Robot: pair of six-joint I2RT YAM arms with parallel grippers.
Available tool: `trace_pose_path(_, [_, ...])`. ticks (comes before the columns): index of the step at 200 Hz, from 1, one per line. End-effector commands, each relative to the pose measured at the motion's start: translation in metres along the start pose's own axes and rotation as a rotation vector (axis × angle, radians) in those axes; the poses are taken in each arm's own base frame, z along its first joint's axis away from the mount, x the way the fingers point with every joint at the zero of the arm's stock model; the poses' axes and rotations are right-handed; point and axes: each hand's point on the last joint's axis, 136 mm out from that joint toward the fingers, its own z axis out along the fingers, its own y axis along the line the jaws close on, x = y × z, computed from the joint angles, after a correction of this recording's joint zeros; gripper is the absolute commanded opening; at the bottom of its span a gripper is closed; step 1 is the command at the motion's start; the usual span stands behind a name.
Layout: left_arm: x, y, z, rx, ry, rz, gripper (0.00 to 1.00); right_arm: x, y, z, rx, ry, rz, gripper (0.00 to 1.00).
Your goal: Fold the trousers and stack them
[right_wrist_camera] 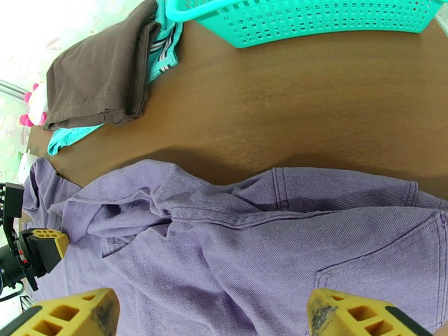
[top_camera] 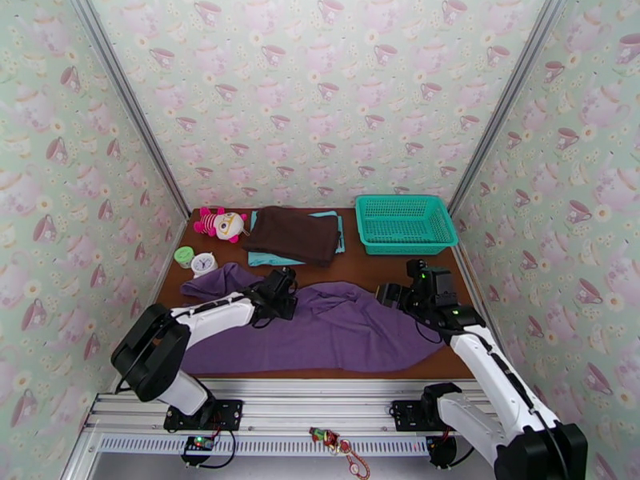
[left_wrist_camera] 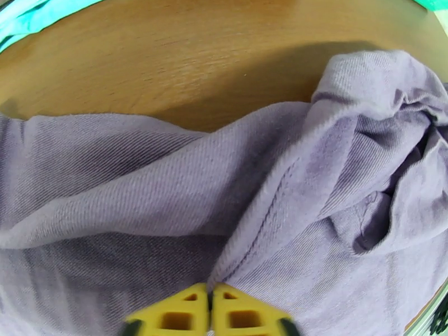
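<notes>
The purple trousers [top_camera: 336, 330] lie rumpled across the worktop's [top_camera: 360, 270] near half, from 8 to 4 o'clock; the left claw [left_wrist_camera: 211, 301] is pinched tight on a ridge of their fabric, toward their 10 o'clock side; the right claw [right_wrist_camera: 213, 315] hangs wide above their 3 o'clock end, gripping nothing; the teal basket [top_camera: 408, 243] sits at 1 o'clock, its mesh floor bare; the dark brown garment [top_camera: 292, 234] lies folded at 11 o'clock.

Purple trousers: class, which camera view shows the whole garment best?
The top external view: the purple trousers lie spread out, nearly their whole outline visible. The left wrist view gives a close-up fold pinched in the shut left gripper; the right wrist view shows seams and a pocket under the open right gripper.
</notes>
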Motion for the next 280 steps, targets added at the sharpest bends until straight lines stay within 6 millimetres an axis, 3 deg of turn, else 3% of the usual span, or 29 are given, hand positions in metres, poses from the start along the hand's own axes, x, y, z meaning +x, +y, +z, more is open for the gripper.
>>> trace_pose_path(1, [-0.029, -0.016, -0.029, 0.053, -0.076, 0.015, 0.00, 0.002, -0.007, 0.009, 0.030, 0.014, 0.020, 0.93])
trace_pose_path(30, [-0.060, -0.011, -0.078, 0.026, -0.183, -0.006, 0.00, -0.012, -0.014, 0.030, 0.077, 0.033, -0.016, 0.93])
trace_pose_path(41, [-0.084, -0.014, -0.103, 0.037, -0.254, -0.010, 0.00, -0.018, -0.017, 0.039, 0.098, 0.037, -0.045, 0.94])
trace_pose_path(58, [-0.103, -0.009, -0.120, 0.016, -0.298, -0.014, 0.00, -0.024, -0.016, 0.055, 0.118, 0.060, -0.081, 0.94])
trace_pose_path(119, [-0.128, -0.001, -0.115, -0.006, -0.322, -0.054, 0.00, -0.036, 0.034, 0.093, 0.087, 0.013, -0.338, 0.94])
trace_pose_path(193, [-0.131, 0.012, -0.121, -0.008, -0.372, -0.087, 0.00, 0.007, 0.058, 0.124, 0.000, 0.171, -0.435, 0.83])
trace_pose_path(202, [-0.131, 0.013, -0.120, -0.006, -0.375, -0.088, 0.00, 0.011, 0.057, 0.127, 0.008, 0.183, -0.439, 0.76])
trace_pose_path(212, [-0.131, 0.016, -0.118, -0.010, -0.375, -0.092, 0.00, 0.013, 0.057, 0.129, 0.006, 0.194, -0.436, 0.61])
trace_pose_path(239, [-0.134, 0.027, -0.106, -0.032, -0.366, -0.122, 0.00, 0.008, 0.056, 0.127, 0.028, 0.179, -0.436, 0.00])
trace_pose_path(280, [-0.157, 0.031, -0.091, -0.023, -0.375, -0.164, 0.00, -0.017, 0.042, 0.101, 0.169, 0.121, -0.455, 0.00])
